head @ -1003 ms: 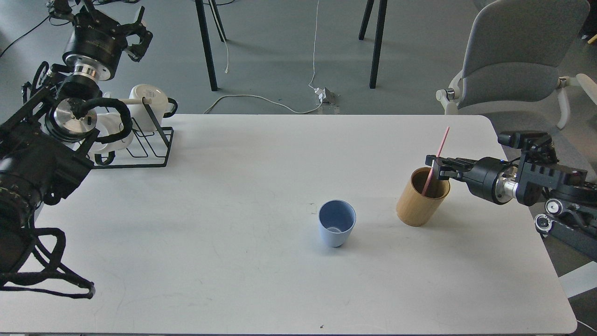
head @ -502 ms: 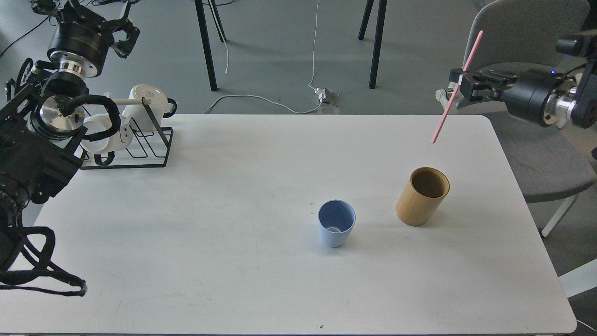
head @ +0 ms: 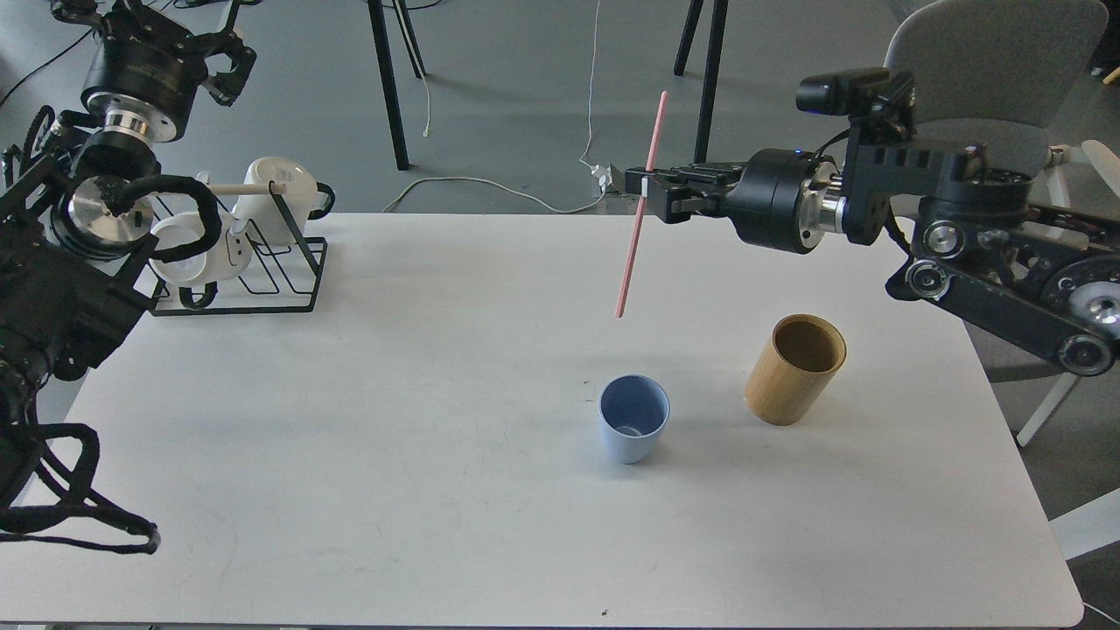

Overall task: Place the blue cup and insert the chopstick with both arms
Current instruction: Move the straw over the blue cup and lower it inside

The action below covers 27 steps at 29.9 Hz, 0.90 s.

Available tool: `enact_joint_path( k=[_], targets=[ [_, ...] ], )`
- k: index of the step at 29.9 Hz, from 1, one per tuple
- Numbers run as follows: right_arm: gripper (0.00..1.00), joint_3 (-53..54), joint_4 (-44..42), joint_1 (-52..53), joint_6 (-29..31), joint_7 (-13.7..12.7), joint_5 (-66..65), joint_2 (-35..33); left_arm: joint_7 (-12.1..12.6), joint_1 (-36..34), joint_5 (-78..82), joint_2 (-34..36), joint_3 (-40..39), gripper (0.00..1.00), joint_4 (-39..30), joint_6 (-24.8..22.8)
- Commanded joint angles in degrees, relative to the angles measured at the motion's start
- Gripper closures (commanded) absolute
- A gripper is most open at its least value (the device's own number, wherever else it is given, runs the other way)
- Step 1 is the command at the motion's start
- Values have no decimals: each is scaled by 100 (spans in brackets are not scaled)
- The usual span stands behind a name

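Observation:
The light-blue cup [head: 633, 429] stands upright and empty on the white table [head: 437, 490], right of centre. My right gripper [head: 645, 186] is shut on the pink chopstick [head: 639, 210] near its middle. The stick hangs almost upright in the air, and its lower tip sits above and a little behind the cup. My left gripper [head: 223, 52] is raised at the far left, above the mug rack, with open, empty fingers.
A tan bamboo cylinder cup [head: 794, 369] stands empty to the right of the blue cup. A black wire rack [head: 262, 271] with white mugs [head: 273, 197] sits at the table's back left. A grey chair [head: 989, 79] is behind the right arm.
My right gripper lifted the pink chopstick out of the bamboo cup, then carried it left to above the blue cup. The left arm rose slightly.

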Motion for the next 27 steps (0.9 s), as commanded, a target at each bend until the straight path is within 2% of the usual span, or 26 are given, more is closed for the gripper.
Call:
enact_joint_path(
  k=[1,3,14,22,27],
  targets=[
    [99,-443,-42,-59,0,-64,-38,251,-5,10,-4,9,-8,1,-31,-1],
    [99,-611,-130,-103,-9,-126,-29,260,-14,10,-4,18,-17,1,-31,-1],
    [99,-875,-262,-446,-17,-117,-64,313,-32,10,-4,18,-8,1,-13,-1],
    [95,-893,-657,-490,-35,-117,-73,743,-32,10,-4,35,-8,1,-13,-1],
    [92,-902,-658,-551,-26,-117,-73,770,-32,10,-4,106,1,1,-13,-1]
  ],
)
